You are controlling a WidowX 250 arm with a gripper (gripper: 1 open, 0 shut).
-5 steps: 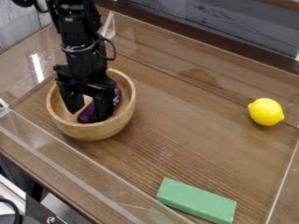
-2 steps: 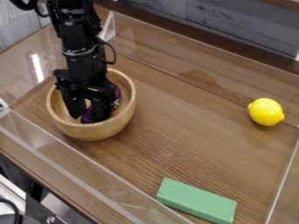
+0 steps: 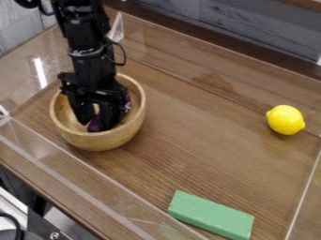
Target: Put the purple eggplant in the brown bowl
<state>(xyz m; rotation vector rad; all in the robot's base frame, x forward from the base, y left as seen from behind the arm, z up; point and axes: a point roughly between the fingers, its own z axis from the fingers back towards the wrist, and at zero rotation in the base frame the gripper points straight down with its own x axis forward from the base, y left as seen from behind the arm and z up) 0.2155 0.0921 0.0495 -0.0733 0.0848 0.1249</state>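
**Gripper inside bowl, closed on eggplant**

The gripper (image 3: 98, 114) points straight down into the brown bowl (image 3: 75, 134), its black fingers (image 3: 84, 111) narrowed around the purple eggplant (image 3: 99, 119). A yellow lemon (image 3: 286, 120) lies well right of the bowl; a green block (image 3: 211, 216) sits toward the table's front edge.

The arm (image 3: 83, 37) is matte black and blocky, ending in a black gripper (image 3: 97, 114) with two slim fingers.
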